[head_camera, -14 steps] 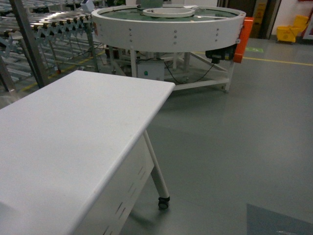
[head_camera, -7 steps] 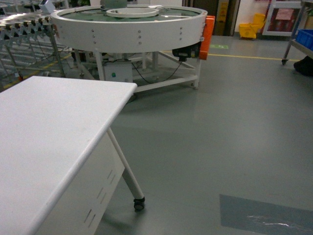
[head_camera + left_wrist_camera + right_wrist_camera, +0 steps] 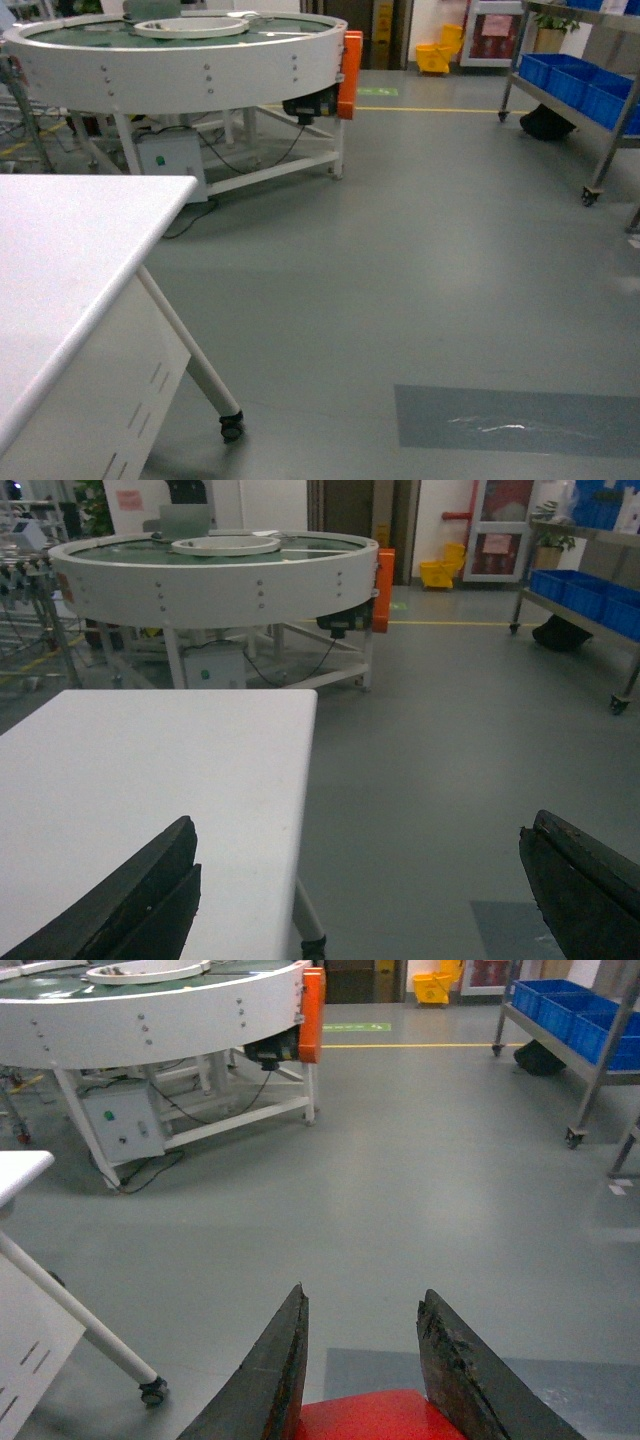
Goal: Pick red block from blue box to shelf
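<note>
The red block (image 3: pixel 365 1415) sits between the two dark fingers of my right gripper (image 3: pixel 364 1292), which is shut on it above the grey floor. My left gripper (image 3: pixel 362 825) is open wide and holds nothing; one finger hangs over the white table (image 3: pixel 150 770), the other over the floor. The shelf (image 3: pixel 610 110), a steel rack on castors, stands at the far right, and shows as the shelf (image 3: pixel 600 1065) in the right wrist view. The blue box is out of view. Neither gripper shows in the head view.
The white table (image 3: pixel 60 260) on castor legs fills the left foreground. A round white conveyor (image 3: pixel 180 65) stands behind it. Dark blue crates (image 3: pixel 570 75) sit on the rack. A yellow mop bucket (image 3: pixel 435 58) is far back. Open grey floor lies between.
The head view has swung to the right: the table and the round conveyor slid left, and the steel rack with blue crates came into view on the right.
</note>
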